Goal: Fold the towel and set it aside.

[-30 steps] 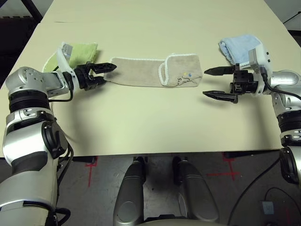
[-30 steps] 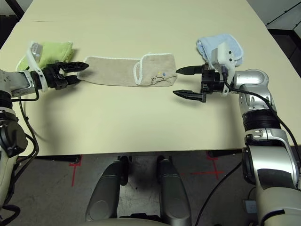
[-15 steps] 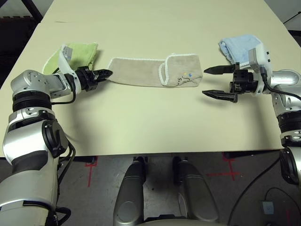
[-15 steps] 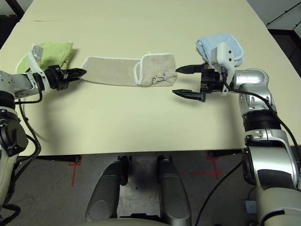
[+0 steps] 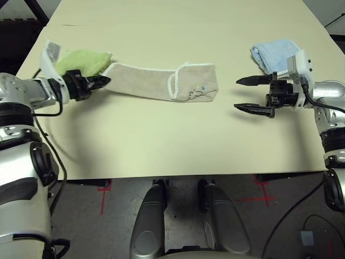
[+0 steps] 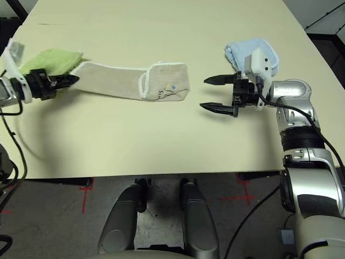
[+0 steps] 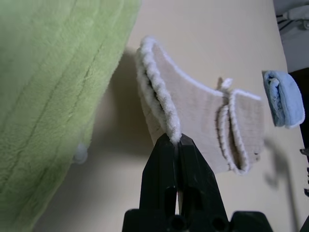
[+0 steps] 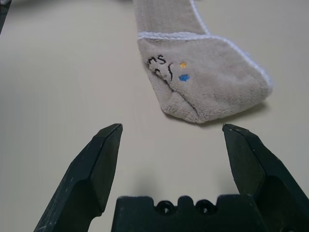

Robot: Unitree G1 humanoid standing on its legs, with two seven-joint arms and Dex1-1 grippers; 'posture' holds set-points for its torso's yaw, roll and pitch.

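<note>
The beige towel [image 5: 151, 83] lies stretched across the table, its right end folded over and showing a small embroidered motif [image 8: 169, 66]. My left gripper [image 5: 102, 81] is shut on the white-stitched left edge of the towel [image 7: 166, 116], which it holds slightly raised beside the green towel. My right gripper [image 5: 237, 94] hovers open a short way to the right of the towel's folded end [image 8: 207, 82], touching nothing.
A lime-green folded towel [image 5: 81, 59] sits at the back left, right behind my left gripper. A light blue folded towel [image 5: 272, 53] lies at the back right, behind my right wrist. The table's front edge [image 5: 178, 175] runs below a wide bare stretch.
My left gripper closed on the towel's left edge and drew back to the left, dragging the whole towel leftward and away from my right gripper. The right gripper stayed open and almost still.
</note>
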